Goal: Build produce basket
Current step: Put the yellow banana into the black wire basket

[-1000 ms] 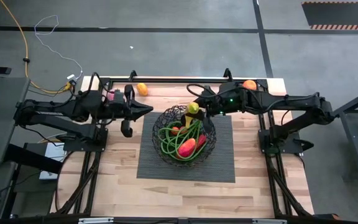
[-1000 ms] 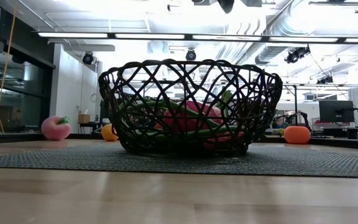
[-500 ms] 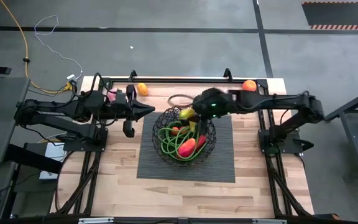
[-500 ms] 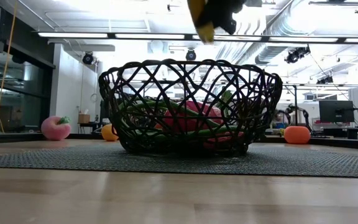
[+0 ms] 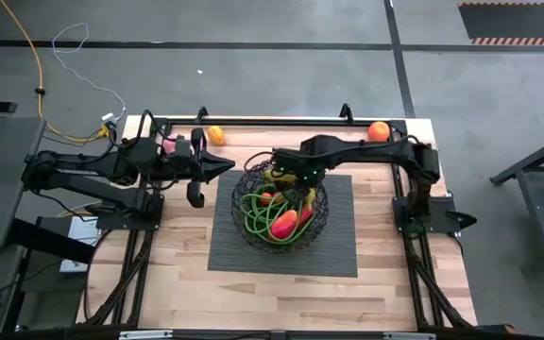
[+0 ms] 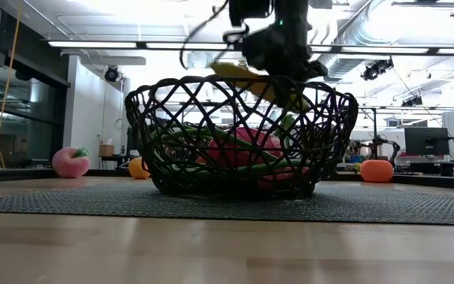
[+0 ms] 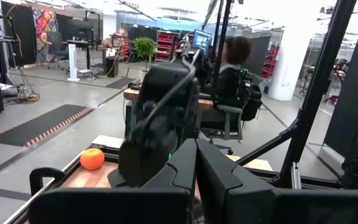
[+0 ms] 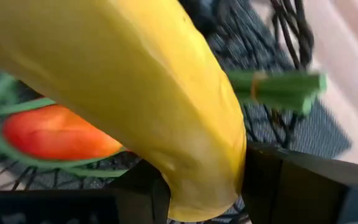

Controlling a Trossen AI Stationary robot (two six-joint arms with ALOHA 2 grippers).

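Since the earlier frames the right arm is swinging in over the basket and dropping — the banana is now sitting at rim height instead of high above it. The right tool is clamping the banana between its fingers, jaws part-closed around the fruit's thickness. The left tool is hanging just left of the basket above the worktop, fingers pressed together, holding nothing.

To do this step well: keep lowering until the banana is clearing the wire rim and resting near the beans and peppers, then open — releasing too high is risking a bounce out or a snag on the mesh.

The banana is inside the right tool's grip, above the basket's far side, not yet touching the pile. An orange, a yellow oval fruit and a peach are waiting on the worktop, well apart from the basket.
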